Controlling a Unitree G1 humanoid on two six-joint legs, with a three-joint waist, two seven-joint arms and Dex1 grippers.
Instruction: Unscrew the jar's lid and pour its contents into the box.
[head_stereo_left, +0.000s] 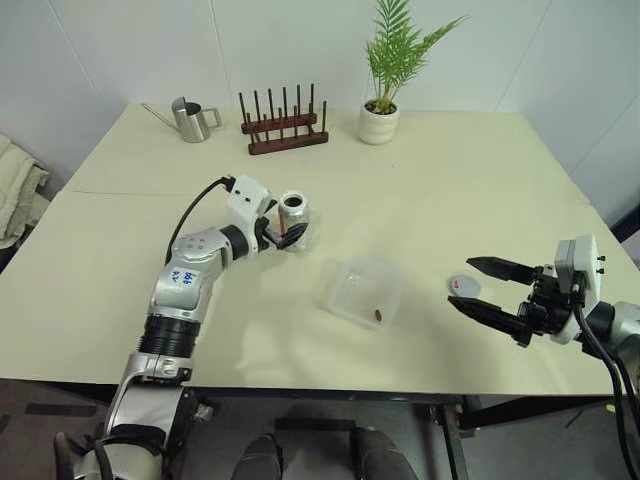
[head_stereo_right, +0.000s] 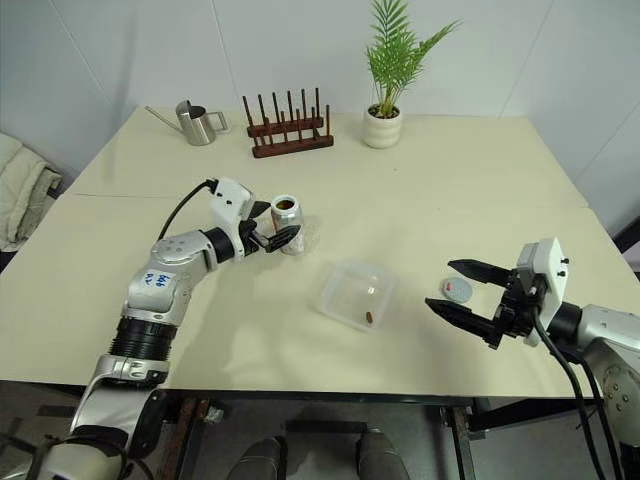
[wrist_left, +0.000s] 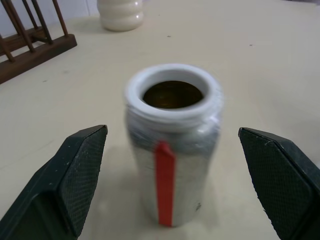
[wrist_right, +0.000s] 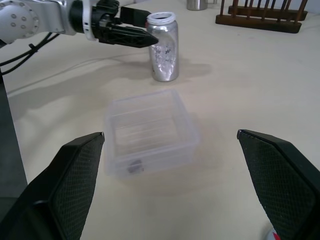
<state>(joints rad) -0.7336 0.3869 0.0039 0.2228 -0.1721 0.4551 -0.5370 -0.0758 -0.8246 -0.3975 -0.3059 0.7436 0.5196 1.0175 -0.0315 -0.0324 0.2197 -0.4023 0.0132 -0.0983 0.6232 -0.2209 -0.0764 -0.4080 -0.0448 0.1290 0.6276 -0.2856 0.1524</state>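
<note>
Jar (head_stereo_left: 295, 219) stands upright, upper-centre left of the left eye view, on the matte cream desk (head_stereo_left: 450, 200). Small cylinder, silvery-looking wall, white threaded neck, mouth open, red vertical strip on the side in the left wrist view. Interior looks dark; can't tell more.

Left hand (head_stereo_left: 279, 229) level at the jar, black fingers (wrist_left: 75, 185) with a cross-hatched pad texture spread wide, one on each side of the jar, gaps visible on both sides, not gripping. Arm reaches in from lower left, elbow bent, black cable looping over the wrist.

Box (head_stereo_left: 364, 291) at centre frame: shallow, square, translucent plastic, rounded corners, flat on the desk, well apart from the jar. Small brown oblong piece (head_stereo_left: 378, 315) lies inside near the box's lower right corner.

Lid (head_stereo_left: 463, 286) right of the box: flat round grey disc with a red mark, lying on the desk just at the right hand's (head_stereo_left: 480, 286) fingertips. Whether it touches them I can't tell. Right hand level, pointing toward frame left, fingers wide apart, holding nothing.

Back edge of the desk: steel watering can (head_stereo_left: 190, 120), dark wooden peg rack (head_stereo_left: 285, 128), white ribbed pot with a green fern (head_stereo_left: 380, 118).
</note>
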